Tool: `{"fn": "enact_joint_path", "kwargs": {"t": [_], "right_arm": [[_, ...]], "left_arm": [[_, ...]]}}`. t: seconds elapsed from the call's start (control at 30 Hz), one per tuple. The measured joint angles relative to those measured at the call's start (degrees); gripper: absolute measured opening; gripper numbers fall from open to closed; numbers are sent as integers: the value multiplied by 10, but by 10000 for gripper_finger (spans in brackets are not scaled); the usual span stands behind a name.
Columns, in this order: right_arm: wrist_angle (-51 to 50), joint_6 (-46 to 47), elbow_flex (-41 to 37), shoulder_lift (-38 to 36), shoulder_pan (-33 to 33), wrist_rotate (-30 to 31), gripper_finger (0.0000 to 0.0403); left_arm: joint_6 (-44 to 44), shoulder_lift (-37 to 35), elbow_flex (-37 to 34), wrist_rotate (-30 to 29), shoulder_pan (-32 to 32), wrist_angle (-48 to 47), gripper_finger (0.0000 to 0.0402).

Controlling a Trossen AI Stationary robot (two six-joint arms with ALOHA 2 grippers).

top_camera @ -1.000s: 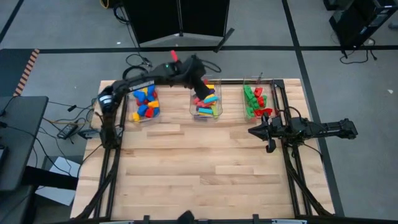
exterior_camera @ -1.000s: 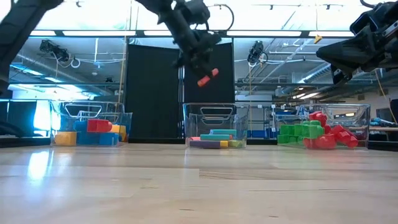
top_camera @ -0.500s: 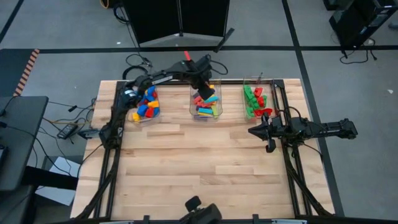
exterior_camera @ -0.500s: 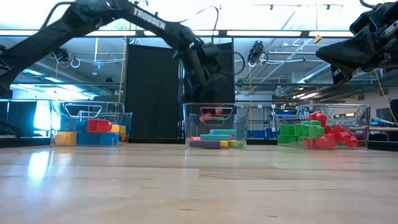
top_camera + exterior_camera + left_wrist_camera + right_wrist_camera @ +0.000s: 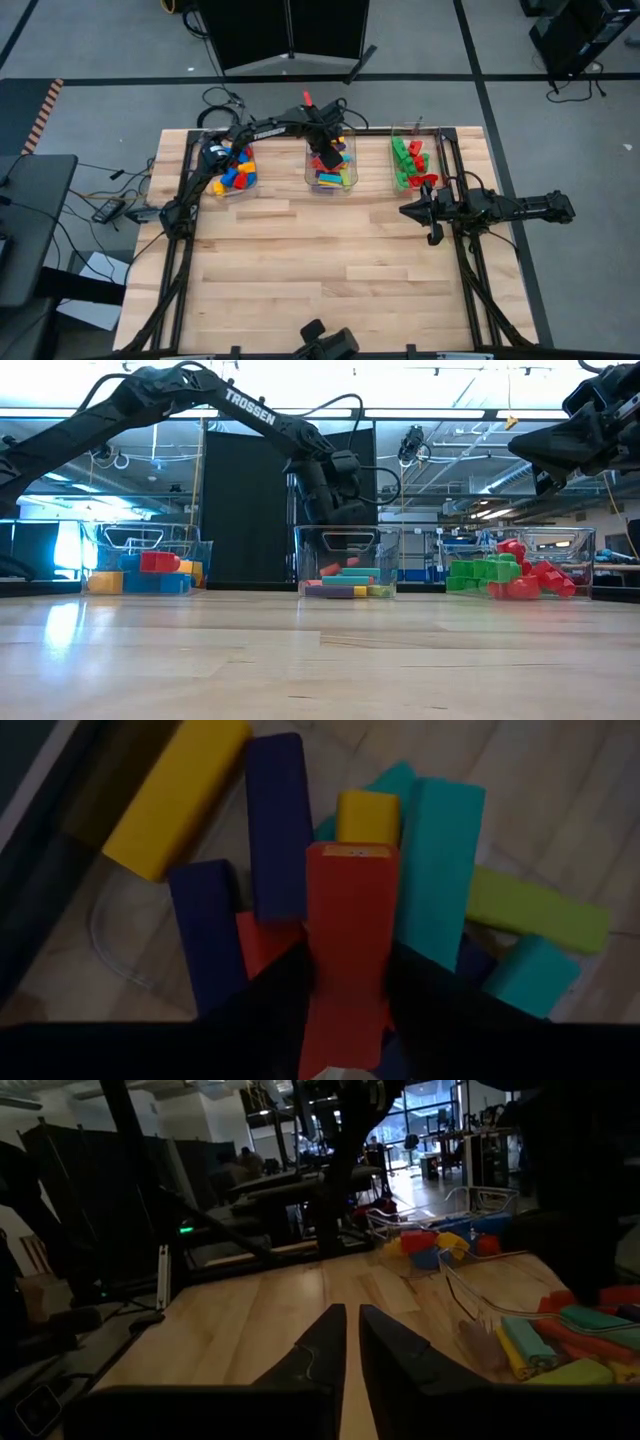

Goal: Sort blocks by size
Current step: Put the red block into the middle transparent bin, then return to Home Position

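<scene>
A pale wooden surface (image 5: 330,260) of jointed planks stands on a grey floor (image 5: 120,50) crossed by dark lines. Beyond the surface's far edge stands a black panel (image 5: 290,30), which rises as a dark screen in the low view. Loose black cables (image 5: 110,205) trail on the floor off the surface's left edge. Overhead, long bright ceiling lights (image 5: 400,372) run above exposed pipes and ducts (image 5: 160,440), and a lit window area (image 5: 65,545) glows at the far left.

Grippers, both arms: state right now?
Left gripper: inside the middle clear plastic bin, long red plastic brick between its jaws; gripped or just released cannot be told.
Right gripper: closed, empty, above the wooden table.
</scene>
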Motion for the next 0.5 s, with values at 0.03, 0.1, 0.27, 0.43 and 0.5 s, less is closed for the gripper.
{"fn": "enact_joint_path", "kwargs": {"t": [0.03, 0.1, 0.27, 0.43, 0.5], "right_arm": [[0, 0, 0, 0, 0, 0, 43], [0, 0, 0, 0, 0, 0, 41], [0, 0, 0, 0, 0, 0, 39], [0, 0, 0, 0, 0, 0, 41], [0, 0, 0, 0, 0, 0, 41]], "left_arm": [[0, 0, 0, 0, 0, -2, 142], [0, 0, 0, 0, 0, 1, 150], [2, 0, -1, 0, 0, 1, 177], [-1, 0, 21, -12, 0, 5, 199], [-4, 0, 38, -16, 0, -4, 200]]}}
